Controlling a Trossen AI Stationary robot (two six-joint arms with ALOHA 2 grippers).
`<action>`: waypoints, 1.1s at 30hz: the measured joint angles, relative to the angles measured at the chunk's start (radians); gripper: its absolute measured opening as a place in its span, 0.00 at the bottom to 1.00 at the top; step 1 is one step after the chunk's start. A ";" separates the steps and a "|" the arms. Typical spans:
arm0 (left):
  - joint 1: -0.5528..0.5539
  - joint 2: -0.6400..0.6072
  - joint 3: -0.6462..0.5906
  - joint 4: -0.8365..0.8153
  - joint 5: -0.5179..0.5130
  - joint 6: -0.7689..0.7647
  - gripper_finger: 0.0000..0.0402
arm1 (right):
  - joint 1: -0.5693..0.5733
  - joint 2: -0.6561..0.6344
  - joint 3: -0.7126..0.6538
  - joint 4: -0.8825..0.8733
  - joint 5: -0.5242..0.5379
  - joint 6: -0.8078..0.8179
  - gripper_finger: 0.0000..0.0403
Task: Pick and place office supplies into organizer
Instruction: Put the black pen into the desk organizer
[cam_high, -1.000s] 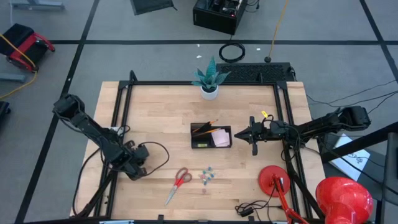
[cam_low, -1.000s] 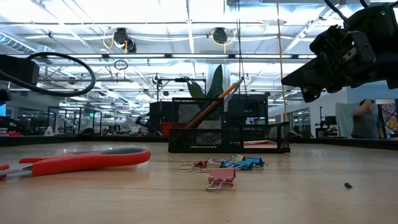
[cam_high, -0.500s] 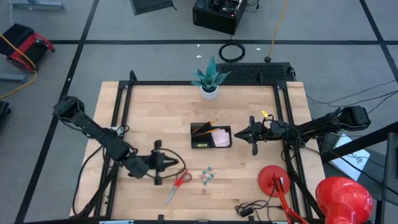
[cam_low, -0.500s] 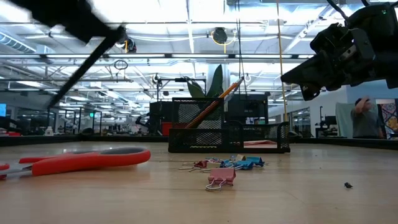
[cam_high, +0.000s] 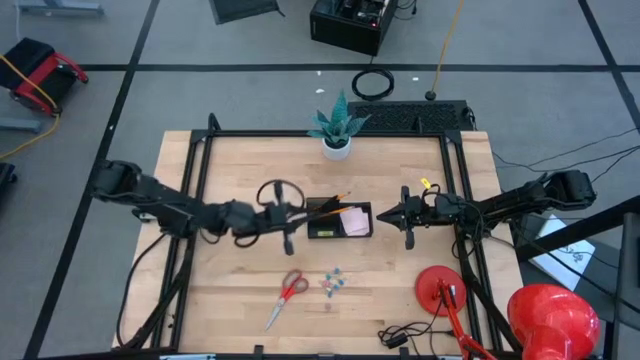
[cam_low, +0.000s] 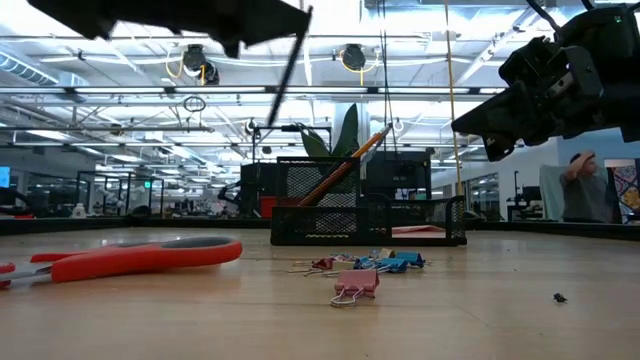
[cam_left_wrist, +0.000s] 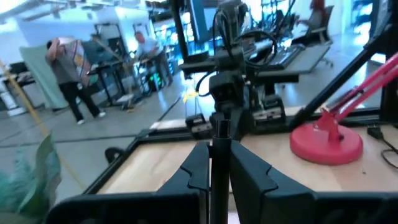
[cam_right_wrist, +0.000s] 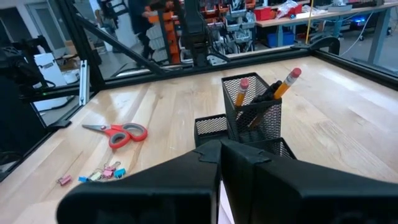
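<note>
I had the left gripper (cam_high: 288, 238) just beside the organizer (cam_high: 339, 219), jaws clamped on a black pen (cam_left_wrist: 219, 168) hanging upright — the pencil cup lay straight ahead (right gripper (cam_high: 405, 216) waited shut, opposite side).

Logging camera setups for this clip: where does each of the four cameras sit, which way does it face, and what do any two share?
High view: overhead, straight down; both arms, left tool beside the organizer, right tool opposite.
Low view: table height, level across; scissors, clips, arms overhead.
Left wrist view: on the left arm; its fingers clamp a black pen, red lamp beyond.
Right wrist view: on the right arm, facing the organizer.
Shared: high, low and right wrist views all show scissors and organizer.
</note>
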 joint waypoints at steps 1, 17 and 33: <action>0.026 0.021 0.000 0.029 0.033 0.000 0.08 | 0.000 0.000 0.000 -0.001 0.000 0.000 0.01; 0.212 0.240 0.002 0.259 0.221 -0.078 0.08 | 0.000 0.000 0.000 -0.001 0.000 -0.017 0.01; 0.237 0.253 0.002 0.082 0.182 -0.134 0.08 | 0.000 0.000 0.000 -0.001 0.000 -0.017 0.01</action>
